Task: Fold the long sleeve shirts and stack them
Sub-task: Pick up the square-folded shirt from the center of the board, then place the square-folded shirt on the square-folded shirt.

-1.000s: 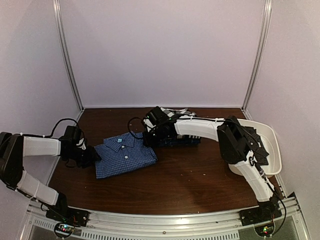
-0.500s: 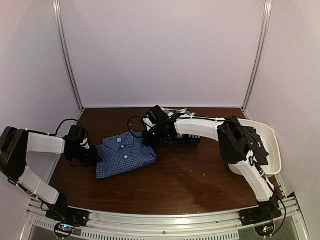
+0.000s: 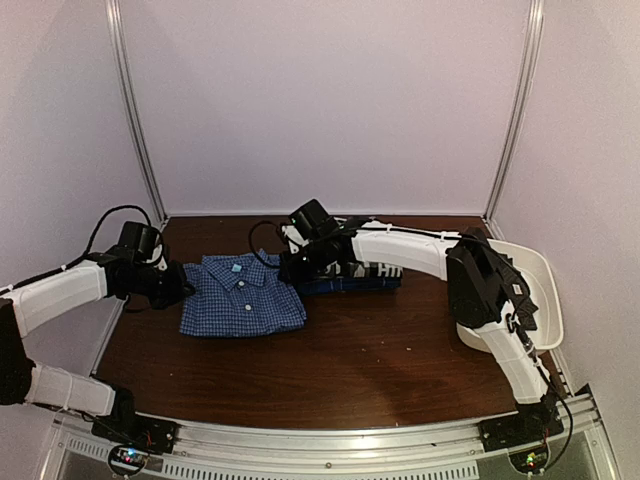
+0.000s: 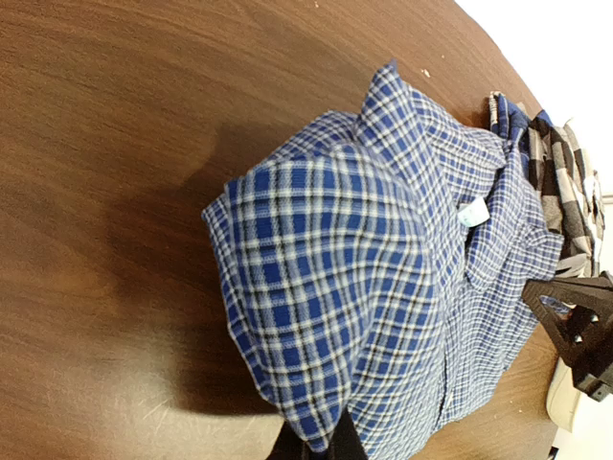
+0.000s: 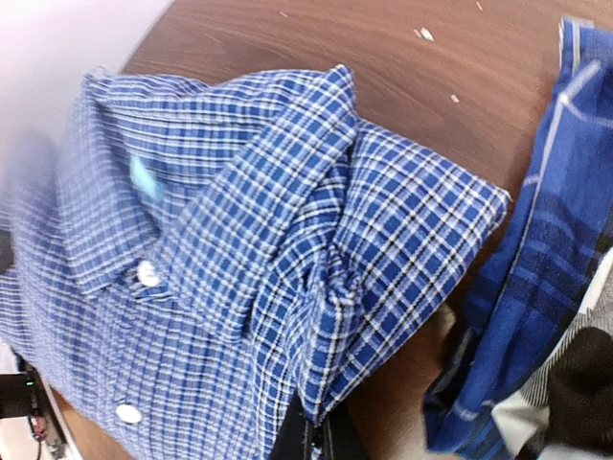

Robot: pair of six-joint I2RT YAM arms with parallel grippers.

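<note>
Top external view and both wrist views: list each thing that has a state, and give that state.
blue-and-white check shirt: folded, collar up
left gripper: shut on that shirt's left edge
right gripper: shut on its right edge
dark blue shirt: folded
black-and-white check shirt: mostly hidden
white tub: upright

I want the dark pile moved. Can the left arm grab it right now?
Probably not. The left gripper is shut on the left edge of the blue-check shirt, and that shirt and the right gripper lie between it and the dark pile.
</note>
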